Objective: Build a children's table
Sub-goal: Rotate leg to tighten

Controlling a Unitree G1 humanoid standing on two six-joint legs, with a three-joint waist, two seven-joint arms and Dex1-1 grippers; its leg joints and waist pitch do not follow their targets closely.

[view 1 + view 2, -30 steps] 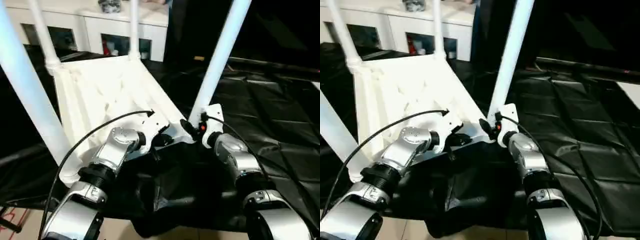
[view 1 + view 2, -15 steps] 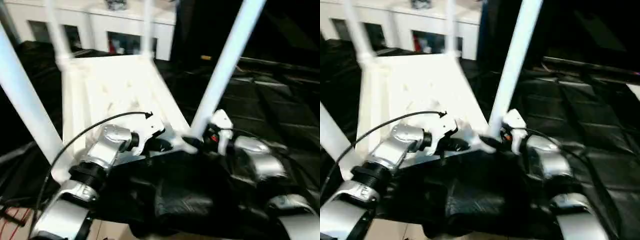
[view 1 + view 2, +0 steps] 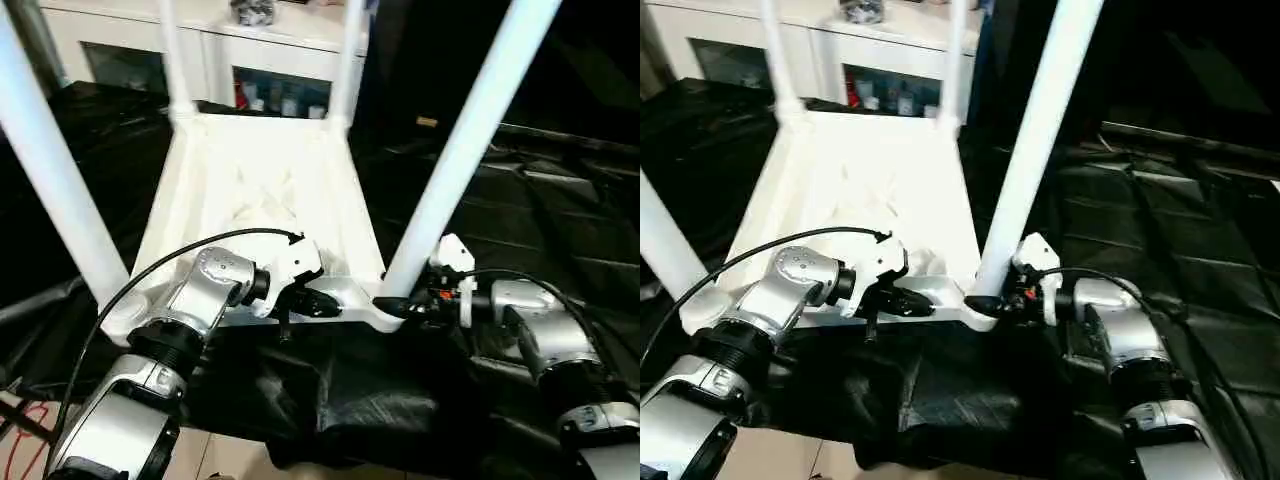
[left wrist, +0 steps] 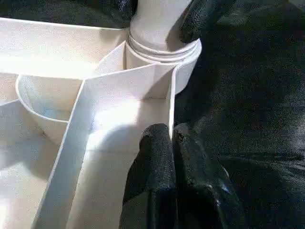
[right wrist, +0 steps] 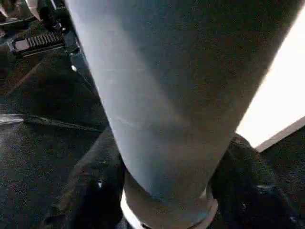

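Pinching the tabletop (image 3: pixel 262 178) rim, our left hand (image 4: pixel 172 138) stays clamped thin; our right hand (image 5: pixel 167 191) straddles a leg (image 3: pixel 462 150) base, fingers (image 5: pixel 95 186) either side.

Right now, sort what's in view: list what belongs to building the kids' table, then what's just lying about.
Job:
- white tabletop, upside down
- four white legs, e.g. near right leg
- left gripper, pinching the tabletop's edge wall
- right gripper, around that leg's base

Lying about:
- black-draped work table
- white cabinet behind

head stereo downward, wrist cameras close, sharing leg (image 4: pixel 159 24)
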